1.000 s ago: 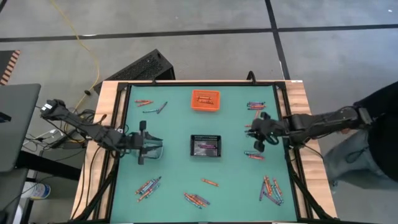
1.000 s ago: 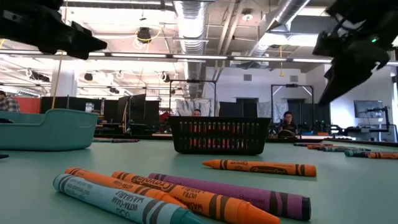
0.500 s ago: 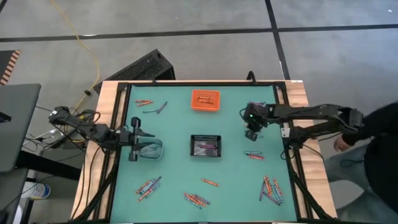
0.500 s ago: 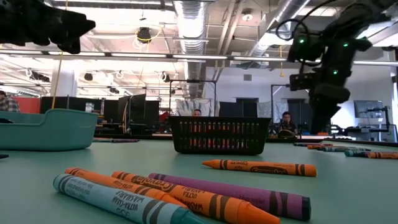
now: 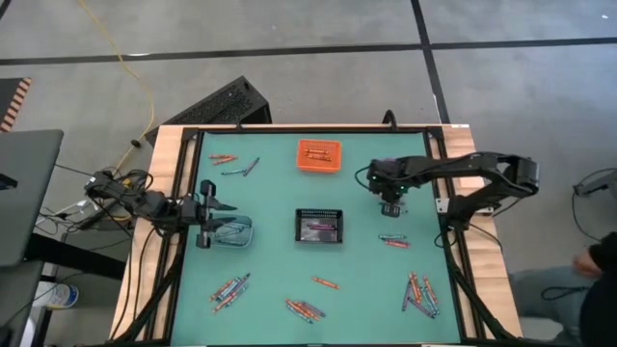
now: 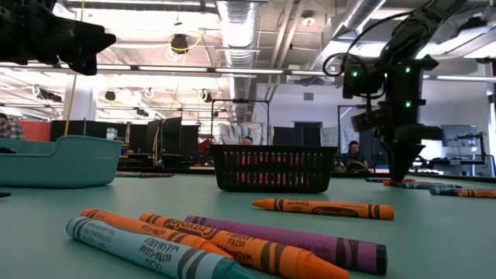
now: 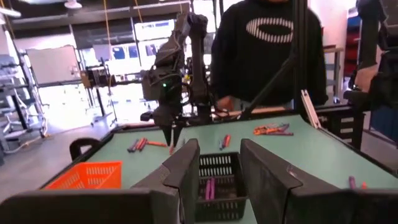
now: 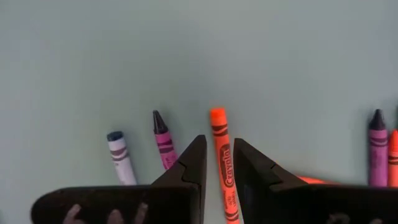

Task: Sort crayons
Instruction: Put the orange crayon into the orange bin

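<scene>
Crayons lie in loose groups on the green table. My right gripper points straight down at the table right of the black bin. Its fingers, a narrow gap apart, stand on either side of an orange crayon that lies flat; I see a gap at one finger. The low view shows its tips down at the table. My left gripper is open and empty, held level above the teal bin at the left; it also shows in its wrist view.
An orange bin with crayons stands at the far middle. A purple crayon and a blue-tipped one lie beside the orange crayon. More crayons lie at the near left, near middle and near right. A person stands beyond the table's right edge.
My right gripper has gone toward the table's left and far edges, tipped to point straight down, and come down from high up to the table over the orange crayon. My left gripper has drawn back a little toward the left edge, uncovering the teal bin.
</scene>
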